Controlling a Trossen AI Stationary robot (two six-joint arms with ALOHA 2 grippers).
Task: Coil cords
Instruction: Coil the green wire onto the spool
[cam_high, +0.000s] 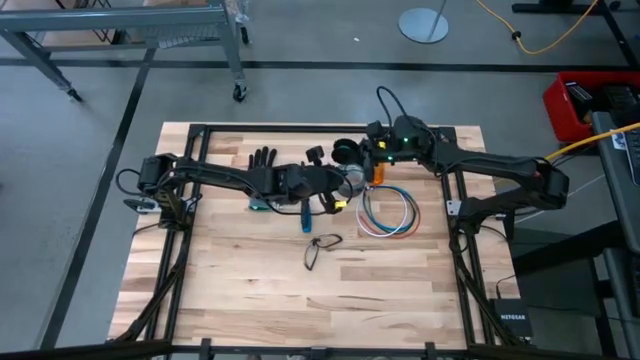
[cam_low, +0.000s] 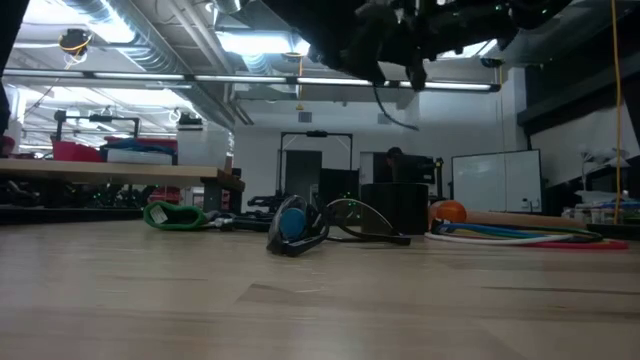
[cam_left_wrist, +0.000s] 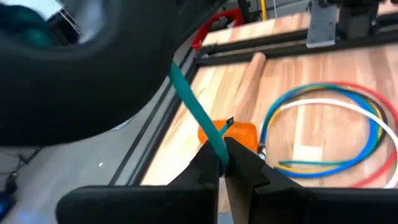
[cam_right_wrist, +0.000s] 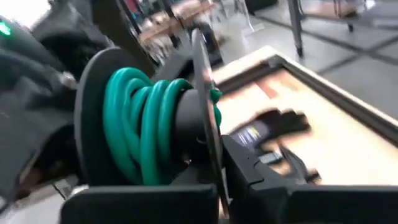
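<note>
My right gripper (cam_right_wrist: 217, 171) is shut on a black spool (cam_right_wrist: 149, 118) wound with green cord, held near the table's far middle (cam_high: 352, 160). My left gripper (cam_left_wrist: 222, 165) is shut on the green cord's free end (cam_left_wrist: 196, 112), just near of the spool (cam_high: 345, 190). The spool shows blurred in the left wrist view (cam_left_wrist: 93, 62). The cords (cam_high: 388, 212), a loose ring of white, blue and red wires, lie flat on the table right of both grippers; no gripper touches them. They also show in the left wrist view (cam_left_wrist: 329, 130) and the low view (cam_low: 520, 236). My left gripper pinches the flat green cord (cam_left_wrist: 217, 146) between its two fingertips, a short way from its loose end. The cord runs straight and taut from the fingers up to the spool. My right gripper pinches the rim of one thin spool flange (cam_right_wrist: 211, 149) between its two fingers. The flange stands edge-on between them. The green coils (cam_right_wrist: 140, 124) sit on the hub beside the fingers.
An orange object (cam_left_wrist: 239, 134) and a wooden dowel (cam_left_wrist: 249, 81) lie beside the cords. A black glove (cam_high: 262, 158) lies at the far left middle, a blue tool (cam_high: 307, 215) and a pair of black-framed glasses near the centre. A black frame (cam_high: 300, 129) borders the table.
</note>
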